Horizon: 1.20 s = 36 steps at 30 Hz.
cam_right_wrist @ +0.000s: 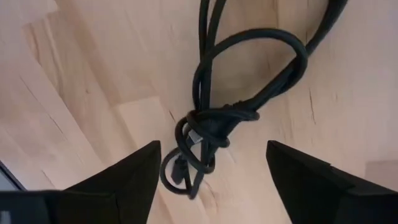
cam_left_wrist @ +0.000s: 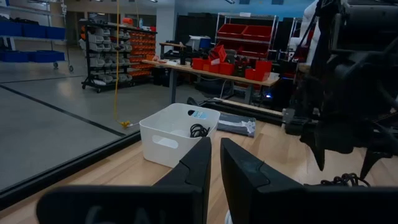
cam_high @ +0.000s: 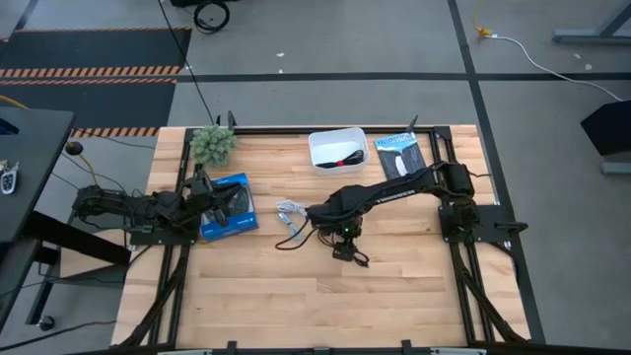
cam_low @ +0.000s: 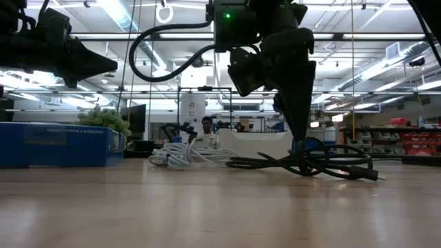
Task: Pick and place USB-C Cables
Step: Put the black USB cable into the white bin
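A black USB-C cable [cam_right_wrist: 217, 118], knotted into a loose bundle, lies on the wooden table beside a white cable bundle [cam_high: 289, 212]. In the low view the black cable [cam_low: 310, 165] is to the right of the white one [cam_low: 182, 155]. My right gripper [cam_right_wrist: 214, 180] points down over the black bundle, open, with a finger on either side of it. In the high view the right gripper [cam_high: 345, 247] is near the table's middle. Another black cable [cam_left_wrist: 199, 130] lies inside the white tray [cam_high: 338, 148]. My left gripper [cam_left_wrist: 214, 168] waits, shut, over the blue box [cam_high: 227, 207].
The blue box sits at the table's left under the left arm, with a small green plant [cam_high: 212, 143] behind it. A black-and-blue packet [cam_high: 399, 158] lies right of the tray near the far edge. Bare wood stretches along the near half of the table [cam_high: 325, 306].
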Motion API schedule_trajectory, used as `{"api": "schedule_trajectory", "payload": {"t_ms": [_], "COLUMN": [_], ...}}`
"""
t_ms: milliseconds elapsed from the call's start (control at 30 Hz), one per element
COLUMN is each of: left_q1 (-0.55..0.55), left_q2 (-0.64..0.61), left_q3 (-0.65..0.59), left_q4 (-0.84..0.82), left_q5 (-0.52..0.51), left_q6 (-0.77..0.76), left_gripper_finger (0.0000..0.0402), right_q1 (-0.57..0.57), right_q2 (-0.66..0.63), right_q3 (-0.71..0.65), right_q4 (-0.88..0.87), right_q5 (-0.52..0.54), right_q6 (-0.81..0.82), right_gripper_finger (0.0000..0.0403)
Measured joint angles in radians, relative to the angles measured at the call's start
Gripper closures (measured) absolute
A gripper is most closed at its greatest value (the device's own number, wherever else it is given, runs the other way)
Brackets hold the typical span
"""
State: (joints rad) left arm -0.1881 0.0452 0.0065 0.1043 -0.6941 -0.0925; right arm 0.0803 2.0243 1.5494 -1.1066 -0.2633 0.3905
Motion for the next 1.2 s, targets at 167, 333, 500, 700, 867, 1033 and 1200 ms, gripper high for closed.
{"api": "schedule_trajectory", "payload": {"t_ms": [167, 333, 500, 700, 867, 1033, 1200], "left_q1": [0.0, 0.0, 0.0, 0.0, 0.0, 0.0, 0.0], "left_q2": [0.0, 0.0, 0.0, 0.0, 0.0, 0.0, 0.0], "left_q3": [0.0, 0.0, 0.0, 0.0, 0.0, 0.0, 0.0], "left_q4": [0.0, 0.0, 0.0, 0.0, 0.0, 0.0, 0.0], "left_q5": [0.0, 0.0, 0.0, 0.0, 0.0, 0.0, 0.0], "left_q6": [0.0, 0.0, 0.0, 0.0, 0.0, 0.0, 0.0], "left_gripper_finger": [0.0358, 0.0358, 0.0358, 0.0358, 0.0358, 0.0358, 0.0358], "right_q1": [0.017, 0.016, 0.035, 0.05, 0.05, 0.05, 0.041], "right_q2": [0.0, 0.001, 0.002, 0.002, -0.001, -0.003, -0.001], "right_q3": [-0.007, -0.076, -0.141, -0.17, -0.188, -0.201, -0.169], "right_q4": [0.065, 0.126, 0.177, 0.233, 0.244, 0.25, 0.201], "right_q5": [0.055, 0.065, 0.106, 0.14, 0.164, 0.175, 0.165], "right_q6": [0.033, 0.086, 0.097, 0.095, 0.096, 0.086, 0.066], "right_gripper_finger": [0.0078, 0.0076, 0.0087, 0.0121, 0.0178, 0.0234, 0.0269]}}
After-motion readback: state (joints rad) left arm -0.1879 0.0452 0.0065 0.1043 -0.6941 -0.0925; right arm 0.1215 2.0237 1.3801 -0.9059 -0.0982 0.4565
